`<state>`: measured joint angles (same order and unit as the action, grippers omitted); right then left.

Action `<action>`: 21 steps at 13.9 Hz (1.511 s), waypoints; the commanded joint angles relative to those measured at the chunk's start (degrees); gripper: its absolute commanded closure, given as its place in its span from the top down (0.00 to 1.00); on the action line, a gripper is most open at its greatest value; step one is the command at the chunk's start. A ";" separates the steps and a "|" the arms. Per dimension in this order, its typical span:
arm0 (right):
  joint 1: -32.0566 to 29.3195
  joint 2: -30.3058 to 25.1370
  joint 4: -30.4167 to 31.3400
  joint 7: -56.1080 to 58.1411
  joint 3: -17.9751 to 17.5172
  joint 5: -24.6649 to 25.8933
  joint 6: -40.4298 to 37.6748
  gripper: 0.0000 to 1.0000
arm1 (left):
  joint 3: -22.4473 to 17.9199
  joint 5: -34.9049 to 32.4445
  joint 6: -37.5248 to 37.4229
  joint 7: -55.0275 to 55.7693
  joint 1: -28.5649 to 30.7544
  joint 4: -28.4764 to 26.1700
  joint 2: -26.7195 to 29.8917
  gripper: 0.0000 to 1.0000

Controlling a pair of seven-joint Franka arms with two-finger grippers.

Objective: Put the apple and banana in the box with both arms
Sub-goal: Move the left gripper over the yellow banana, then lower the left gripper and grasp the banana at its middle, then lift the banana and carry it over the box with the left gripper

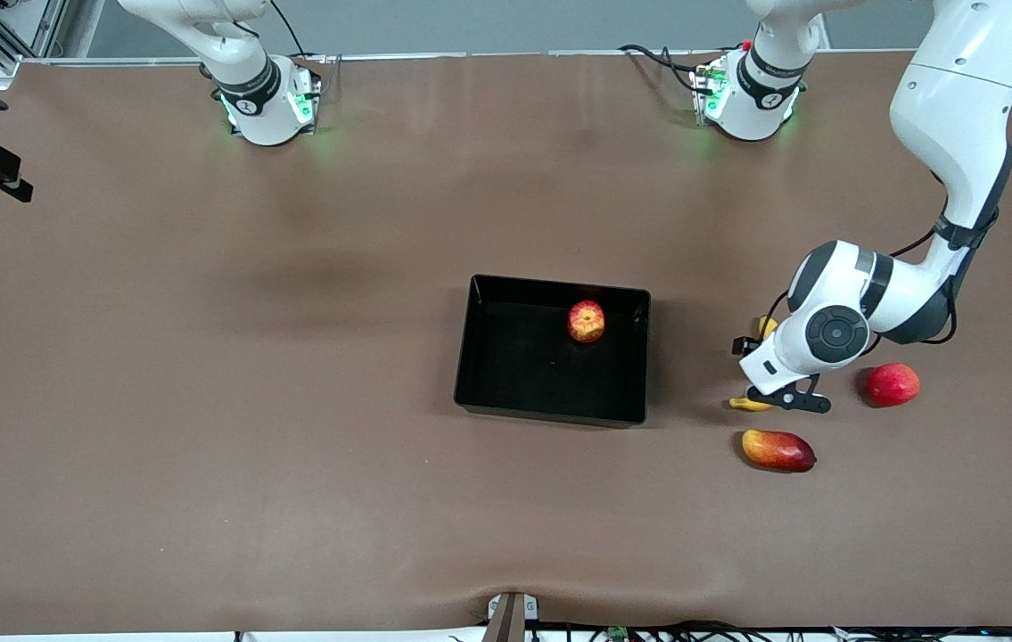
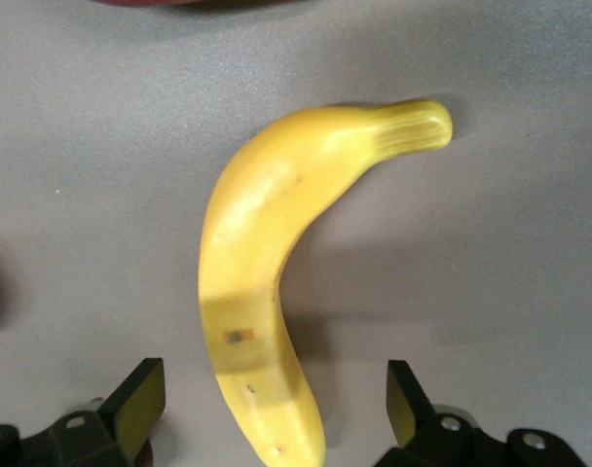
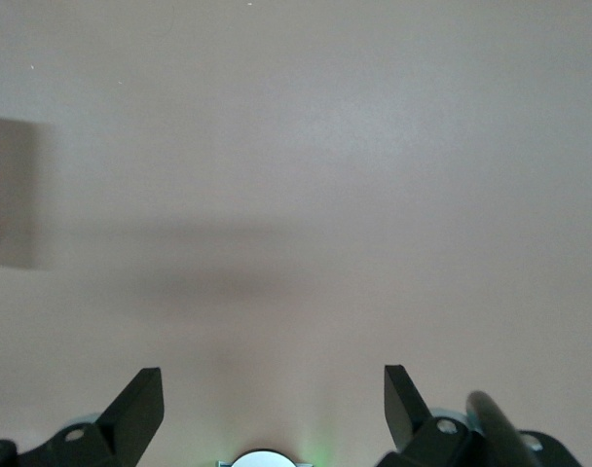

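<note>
We see a wide table (image 1: 202, 401) covered in a matte brown sheet that fills nearly the whole front view, with a pale strip of room floor along the top edge and cables along the bottom edge. A dark soft shadow crosses the sheet at centre frame.

The 2 arms come next. The left arm (image 1: 951, 134) bends down from the upper right corner of the frame, and its left gripper (image 1: 773, 392) hangs low over the banana (image 1: 751, 403) at right of centre. In the left wrist view its 2 fingers (image 2: 140, 399) stand apart, 1 on each side of the banana (image 2: 267, 292), not touching it. The right arm (image 1: 229, 53) waits at upper left; its base and dark gripper show there. Its right gripper (image 3: 267, 413) looks down on bare sheet, fingers apart and holding nothing.

The box (image 1: 470, 357), a glossy black shallow tray, sits at centre frame. The apple (image 1: 587, 322) lies inside it, in the upper right part, red with yellow streaks.

Below the banana lies an elongated red-yellow mango (image 1: 778, 449), and to the right a round pinkish-red fruit (image 1: 892, 384).

The banana is smooth yellow, curved, with a ridged stem end and a small square sticker (image 2: 240, 337) whose writing we cannot read.
</note>
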<state>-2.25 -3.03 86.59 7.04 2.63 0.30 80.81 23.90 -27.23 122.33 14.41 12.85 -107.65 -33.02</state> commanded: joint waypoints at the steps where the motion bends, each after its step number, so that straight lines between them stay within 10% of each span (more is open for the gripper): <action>1: -0.91 -0.48 0.33 0.35 -0.70 0.84 0.23 1.00 | 0.36 -2.29 0.89 0.53 1.04 -2.30 1.65 1.00; 3: -0.91 -0.48 0.42 0.35 -0.70 0.84 0.23 1.00 | 0.36 -3.70 0.89 0.53 1.39 -2.30 0.94 0.89; 6: -1.00 -0.31 0.33 0.35 -0.70 0.84 0.23 1.00 | 0.36 -5.29 1.15 0.88 1.48 -1.68 -0.03 0.22; 8: -0.91 -0.30 0.33 0.35 -0.70 0.84 0.23 1.00 | 0.27 -5.29 1.51 2.01 1.65 -1.59 0.06 0.00; 13: -0.91 -0.30 0.24 0.35 -0.70 0.84 0.32 1.00 | 1.32 -4.42 0.72 4.31 0.95 0.42 2.25 0.00; 21: -0.91 -0.30 0.24 0.35 -0.70 0.84 0.32 1.00 | 16.95 7.53 -19.21 17.21 -0.01 18.77 5.69 0.00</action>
<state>-2.26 -2.94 86.60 7.04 2.65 0.30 80.83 37.52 -22.30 108.01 28.23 13.34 -94.16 -26.72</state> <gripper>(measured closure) 0.000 0.674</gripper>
